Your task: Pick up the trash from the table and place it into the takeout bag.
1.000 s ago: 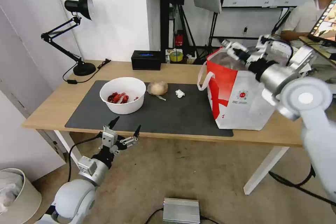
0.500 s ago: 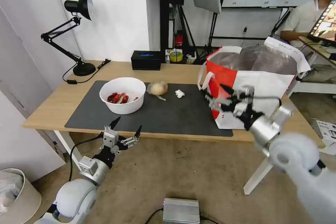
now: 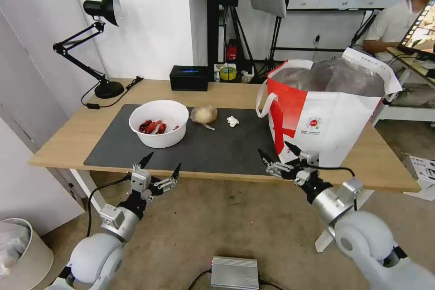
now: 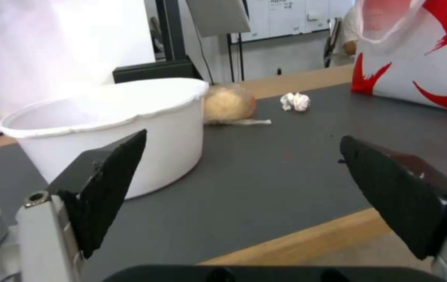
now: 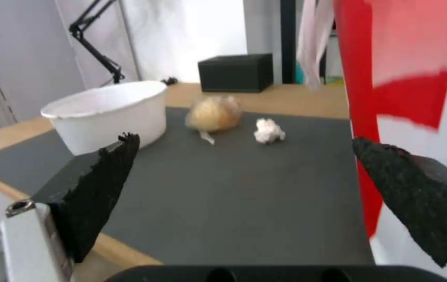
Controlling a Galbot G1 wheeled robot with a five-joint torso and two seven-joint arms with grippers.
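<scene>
Right end effector (image 3: pixel 276 154) lower (empty, spread)

White rounded arms, silver wrists, black cables, black pointed jaws.

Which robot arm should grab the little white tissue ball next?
Probably the right. The right gripper hangs open at the table's front edge, nearer the tissue ball and the takeout bag. The left gripper, also open, sits before the bowl.
</scene>
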